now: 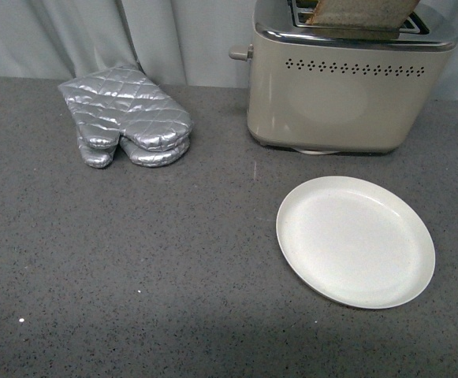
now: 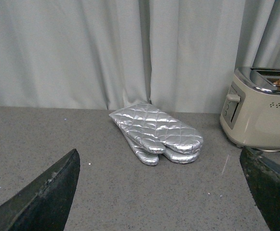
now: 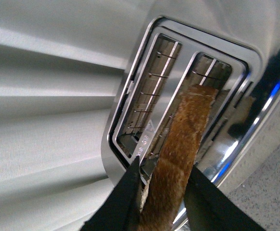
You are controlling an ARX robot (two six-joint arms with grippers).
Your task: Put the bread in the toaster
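Right tool (image 3: 165, 166) is closed on the bread (image 3: 183, 144), pinching its crust edge between both fingers. Left tool (image 2: 159, 153) is spread wide and holds nothing, low over the table (image 1: 134, 276) and facing the oven mitts (image 1: 130, 118).

What matters next is bread vs. slot. The slice runs edge-on away from the right tool, and its far end is inside one slot of the toaster (image 1: 343, 87). By the right wrist view that's the slot away from the curtain (image 2: 82, 48); the other slot is empty. The slice's long axis runs roughly along the slot's length, but it leans, with the held end up and out above the chrome top. In the front view it pokes above the toaster, its top cut off by the frame. We'd call it part-way in, not seated.

We judge the right arm is the only one placed for this — the left is well apart. Next we'd bring the held end over the slot, then lower and let go.

Room is tight: the fingertips sit just above the slot's rim, with wire guides on both sides of the slice, so a skewed crust could catch. Outside the toaster there's more room — the plate (image 1: 355, 240) lies empty in front, apart from it.
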